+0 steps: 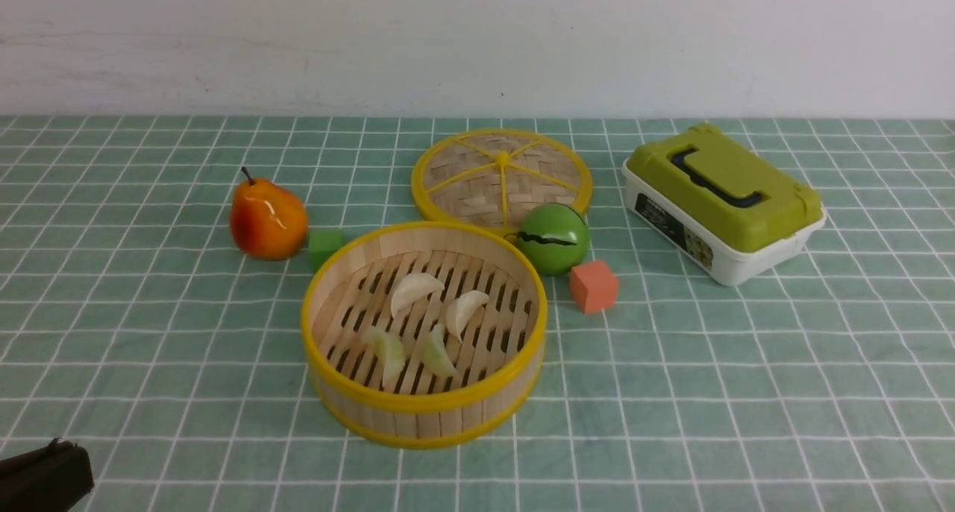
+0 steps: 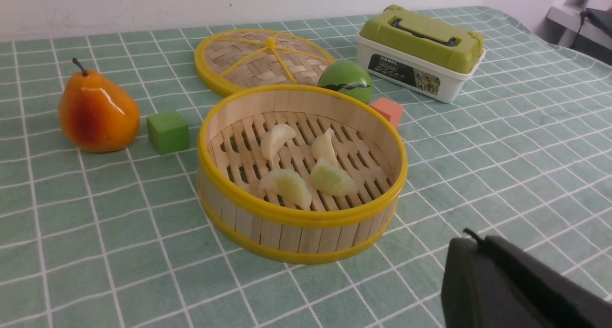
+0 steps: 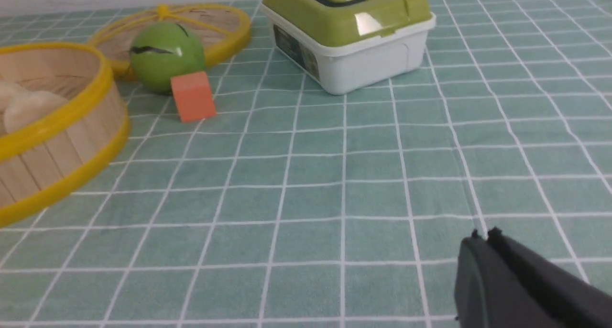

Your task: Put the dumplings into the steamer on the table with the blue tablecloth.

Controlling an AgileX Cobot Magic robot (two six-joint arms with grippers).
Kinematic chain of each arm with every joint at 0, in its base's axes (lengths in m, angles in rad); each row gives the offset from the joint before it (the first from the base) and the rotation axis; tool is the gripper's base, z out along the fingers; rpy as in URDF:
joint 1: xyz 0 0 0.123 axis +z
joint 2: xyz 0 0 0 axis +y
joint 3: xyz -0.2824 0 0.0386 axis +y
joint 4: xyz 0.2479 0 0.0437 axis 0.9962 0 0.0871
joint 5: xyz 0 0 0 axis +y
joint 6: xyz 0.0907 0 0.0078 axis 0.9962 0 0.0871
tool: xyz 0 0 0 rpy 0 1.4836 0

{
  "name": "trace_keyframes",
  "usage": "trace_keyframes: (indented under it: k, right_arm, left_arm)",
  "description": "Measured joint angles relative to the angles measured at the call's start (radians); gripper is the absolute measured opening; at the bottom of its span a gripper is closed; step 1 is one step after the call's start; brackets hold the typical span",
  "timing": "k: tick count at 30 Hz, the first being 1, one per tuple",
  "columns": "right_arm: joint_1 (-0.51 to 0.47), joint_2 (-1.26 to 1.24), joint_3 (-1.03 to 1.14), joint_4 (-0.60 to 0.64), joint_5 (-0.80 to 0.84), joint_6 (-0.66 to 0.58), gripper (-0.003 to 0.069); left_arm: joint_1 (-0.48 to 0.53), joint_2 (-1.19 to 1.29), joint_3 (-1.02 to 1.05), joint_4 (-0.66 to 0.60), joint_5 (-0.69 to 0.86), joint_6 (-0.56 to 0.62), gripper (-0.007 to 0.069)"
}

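Note:
The steamer [image 1: 425, 415] stands in the middle of the table with the blue tablecloth [image 1: 746, 363]. Several pale dumplings lie on its slatted floor, among them one at the back [image 1: 414, 288], one beside it [image 1: 466, 309] and a greenish one in front [image 1: 388, 350]. The left wrist view shows the steamer [image 2: 301, 213] with the dumplings [image 2: 287, 184] inside. My left gripper [image 2: 471, 237] is shut and empty, near the table's front, apart from the steamer; it shows at the front view's corner [image 1: 52, 452]. My right gripper [image 3: 483, 235] is shut and empty, low over bare cloth right of the steamer [image 3: 62, 122].
The woven lid [image 1: 501, 175] lies flat behind the steamer. A green ball [image 1: 553, 237] and an orange cube [image 1: 593, 286] sit at its right rear. A pear [image 1: 267, 219] and a green cube [image 1: 326, 246] sit at its left rear. A green-lidded box [image 1: 722, 198] stands far right.

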Motion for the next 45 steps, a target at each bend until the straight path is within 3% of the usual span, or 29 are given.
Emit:
trace_keyframes:
  k: [5,37,41,45]
  right_arm:
    - [-0.068,0.000,-0.006,0.054,0.068,-0.067,-0.0008]
    - [-0.069,0.000,-0.008,0.061,0.081,-0.078,0.0023]
    - [-0.069,0.000,-0.008,0.061,0.081,-0.078,0.0025]
    - [-0.069,0.000,-0.008,0.061,0.081,-0.078,0.0032]
  left_arm:
    - [0.000,0.000,0.000,0.000,0.002,0.000,-0.0014]
    - [0.003,-0.032,0.024,0.005,-0.002,0.000,0.0004]
    - [0.050,-0.128,0.090,0.039,-0.032,0.001,0.0006]
    - [0.195,-0.250,0.223,0.058,-0.183,0.001,0.0006]
